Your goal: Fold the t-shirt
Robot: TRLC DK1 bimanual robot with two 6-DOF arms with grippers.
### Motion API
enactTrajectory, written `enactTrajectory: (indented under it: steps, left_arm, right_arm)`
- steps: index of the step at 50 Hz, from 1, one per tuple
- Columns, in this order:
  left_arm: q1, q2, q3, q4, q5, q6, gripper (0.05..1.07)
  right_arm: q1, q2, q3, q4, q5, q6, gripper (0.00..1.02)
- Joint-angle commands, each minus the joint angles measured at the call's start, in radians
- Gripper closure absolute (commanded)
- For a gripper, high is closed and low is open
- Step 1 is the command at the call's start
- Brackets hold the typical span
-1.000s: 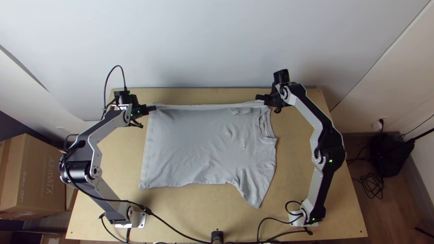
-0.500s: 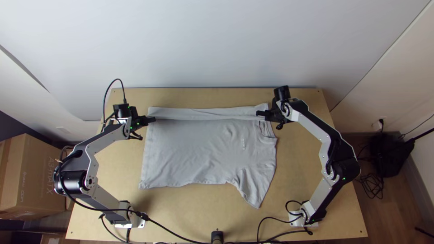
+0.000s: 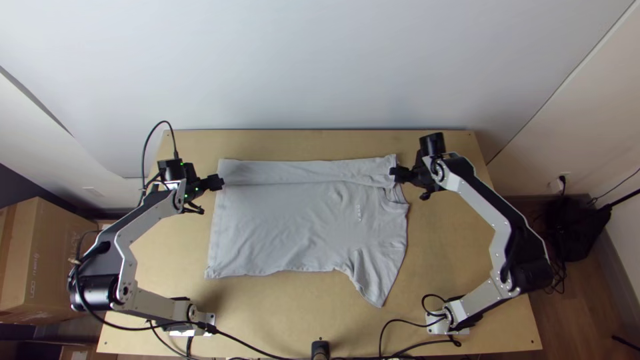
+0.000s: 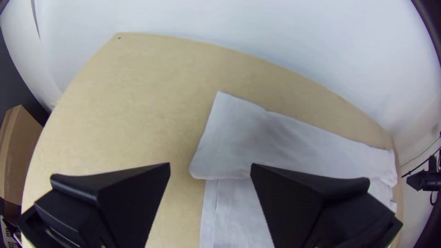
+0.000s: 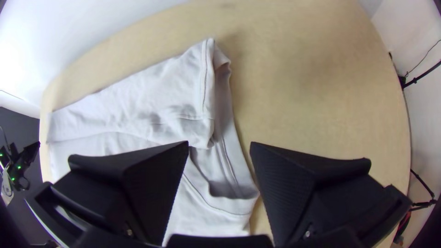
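A grey t-shirt lies spread sideways on the table, neckline toward the right, its far side folded over in a long strip. At the strip's left end is my left gripper; my right gripper is at its right end, near the neckline. In the left wrist view the left gripper is open, with the folded corner beyond its fingers. The right wrist view has the right gripper open too, over the collar area, with the folded sleeve part beyond.
Bare wooden table borders the shirt on all sides. A pale wall rises behind the far edge. Black cables lie along the near edge, and cardboard boxes stand left of the table.
Both grippers came toward the table's near side, laying the far edge over as a strip; they then let the cloth go and drew a little outward, left and right.
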Motion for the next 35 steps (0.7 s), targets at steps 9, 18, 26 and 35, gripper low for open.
enactTrajectory:
  steps: [9, 18, 26, 35]
  left_arm:
    - [0.066, -0.199, -0.006, -0.132, 0.061, -0.002, 0.14]
    - [0.078, -0.359, -0.006, -0.239, 0.072, 0.048, 0.14]
    - [0.079, -0.448, 0.02, -0.327, 0.07, 0.053, 0.15]
    - [0.076, -0.503, 0.05, -0.393, 0.072, 0.052, 0.15]
  right_arm:
    - [-0.008, -0.259, -0.064, -0.088, -0.006, -0.002, 0.3]
    - [0.006, -0.314, -0.104, -0.389, -0.033, 0.089, 0.04]
    - [0.081, -0.392, -0.259, -0.456, -0.067, 0.086, 0.04]
    - [0.178, -0.443, -0.389, -0.527, -0.102, 0.087, 0.16]
